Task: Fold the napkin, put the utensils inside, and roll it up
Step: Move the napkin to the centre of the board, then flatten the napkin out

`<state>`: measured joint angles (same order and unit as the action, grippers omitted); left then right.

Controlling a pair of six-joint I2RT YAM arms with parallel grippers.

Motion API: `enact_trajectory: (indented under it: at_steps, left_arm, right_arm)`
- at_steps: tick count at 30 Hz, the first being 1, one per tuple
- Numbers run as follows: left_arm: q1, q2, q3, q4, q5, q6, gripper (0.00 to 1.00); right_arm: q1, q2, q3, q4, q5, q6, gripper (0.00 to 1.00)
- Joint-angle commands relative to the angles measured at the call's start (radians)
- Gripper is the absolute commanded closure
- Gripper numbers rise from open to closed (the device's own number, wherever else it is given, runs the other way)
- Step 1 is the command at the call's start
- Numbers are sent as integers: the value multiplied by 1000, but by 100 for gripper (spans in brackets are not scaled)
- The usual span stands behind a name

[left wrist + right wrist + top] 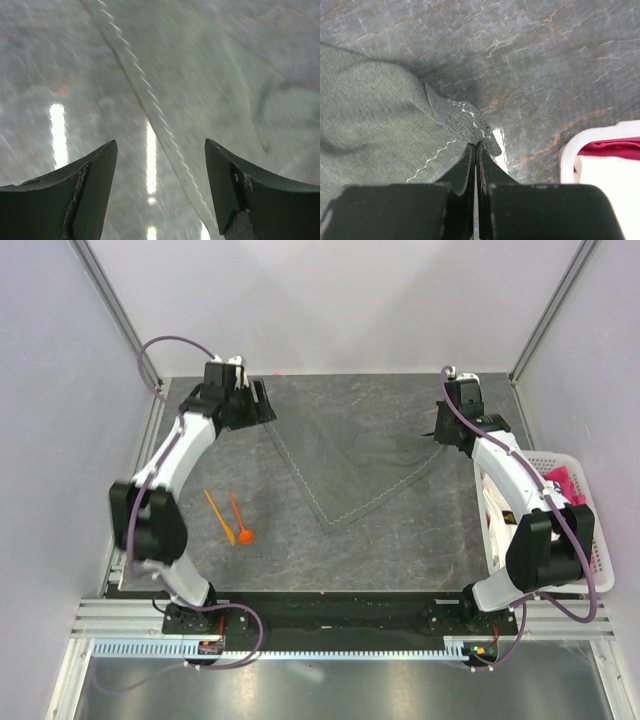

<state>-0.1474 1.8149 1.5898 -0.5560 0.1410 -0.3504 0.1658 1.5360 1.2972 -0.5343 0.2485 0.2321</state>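
Grey marbled tabletop (pixel 400 540) between pale walls (pixel 330 300), napkin (pixel 350 455) across it, left fingers (pixel 90 197) apart, right fingers (pixel 461 175) tight on its corner

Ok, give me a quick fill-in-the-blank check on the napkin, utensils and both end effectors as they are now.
1. The right end effector is ___ on a corner of the napkin.
2. The left end effector has its jaws ___, holding nothing.
3. Both utensils, lying on the table beside the napkin, are ___ in colour.
Missing words: shut; open; orange.

Bright, even light; left-wrist blur, glare.
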Motion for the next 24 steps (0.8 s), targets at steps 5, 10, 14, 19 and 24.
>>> enact_trajectory:
  at_steps: [5, 10, 14, 19, 24]
  left_arm:
    - [-302, -419, -474, 186, -136, -51, 24]
    - [-481, -437, -632, 174, -130, -150, 36]
    - [-576, -388, -679, 177, -136, -220, 37]
    - [-656, -321, -654, 180, -185, -243, 37]
    - [-710, -218, -616, 176, -184, -228, 37]
  right_arm:
    - [-3, -82, -81, 39, -52, 30, 100]
    - [-5, -97, -98, 39, -60, 29, 100]
    - [-3, -108, -104, 39, -72, 30, 100]
    - [-5, -122, -110, 39, -78, 21, 100]
    - [-3, -131, -115, 42, -78, 19, 100]
